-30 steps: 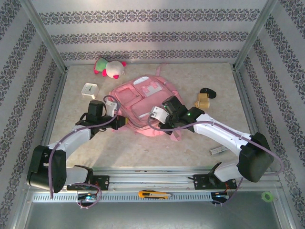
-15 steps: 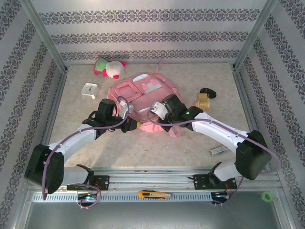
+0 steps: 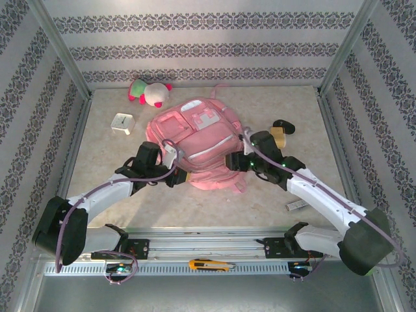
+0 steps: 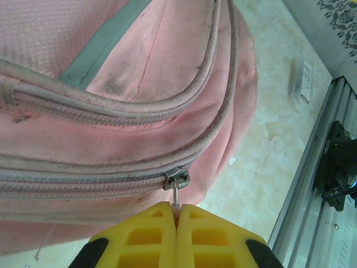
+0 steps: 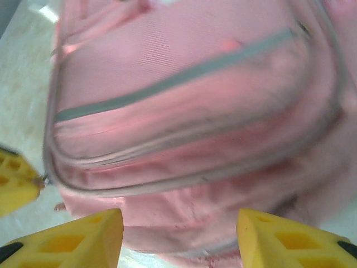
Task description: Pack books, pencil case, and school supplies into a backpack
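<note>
Left wrist, left fingers (image 4: 150,237): pinched shut on small metal zip pull (image 4: 176,192).
Right fingers (image 5: 78,237): apart, empty.
Large pink fabric backpack (image 3: 201,140): flat on middle of surface (image 3: 286,104); likely soft, floppy; best held by pull.

Bright even light, blurry right wrist view

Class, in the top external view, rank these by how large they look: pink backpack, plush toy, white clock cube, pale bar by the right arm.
1. pink backpack, far the largest.
2. plush toy.
3. white clock cube.
4. pale grey-white bar, smallest: about the cube's length but much thinner.
</note>
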You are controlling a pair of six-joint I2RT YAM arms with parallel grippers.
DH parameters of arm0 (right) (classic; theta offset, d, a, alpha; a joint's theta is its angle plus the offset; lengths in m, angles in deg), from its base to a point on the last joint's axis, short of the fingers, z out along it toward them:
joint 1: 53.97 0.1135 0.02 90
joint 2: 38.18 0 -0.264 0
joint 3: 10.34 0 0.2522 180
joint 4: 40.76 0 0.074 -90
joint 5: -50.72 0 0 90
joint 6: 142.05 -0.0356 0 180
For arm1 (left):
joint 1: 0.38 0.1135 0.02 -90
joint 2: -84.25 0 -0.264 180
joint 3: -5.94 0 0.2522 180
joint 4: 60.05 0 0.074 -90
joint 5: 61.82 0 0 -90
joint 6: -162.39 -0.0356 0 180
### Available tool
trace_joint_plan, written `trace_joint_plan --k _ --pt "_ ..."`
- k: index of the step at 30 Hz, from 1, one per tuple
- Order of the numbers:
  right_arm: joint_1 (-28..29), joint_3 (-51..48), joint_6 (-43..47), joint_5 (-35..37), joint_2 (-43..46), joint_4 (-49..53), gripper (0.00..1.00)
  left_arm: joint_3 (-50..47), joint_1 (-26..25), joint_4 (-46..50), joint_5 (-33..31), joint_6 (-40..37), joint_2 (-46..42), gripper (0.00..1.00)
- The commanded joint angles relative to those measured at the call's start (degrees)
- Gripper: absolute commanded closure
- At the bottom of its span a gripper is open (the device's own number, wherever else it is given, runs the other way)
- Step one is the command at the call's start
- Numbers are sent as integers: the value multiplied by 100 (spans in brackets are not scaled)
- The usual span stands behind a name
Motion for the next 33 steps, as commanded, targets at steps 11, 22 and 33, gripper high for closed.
trace_joint_plan --k 11,22,33 --pt "-264 -1035 -2498 -694 -923 -1802 73 -323 -267 -678 -34 -398 177 100" --pt "42 -935 -2595 -745 -1377 -2421 82 119 -1165 -1380 -67 -1 776 98" --pt "37 -900 -2414 -747 -1070 -2294 80 661 -1719 -2301 -388 554 1476 82"
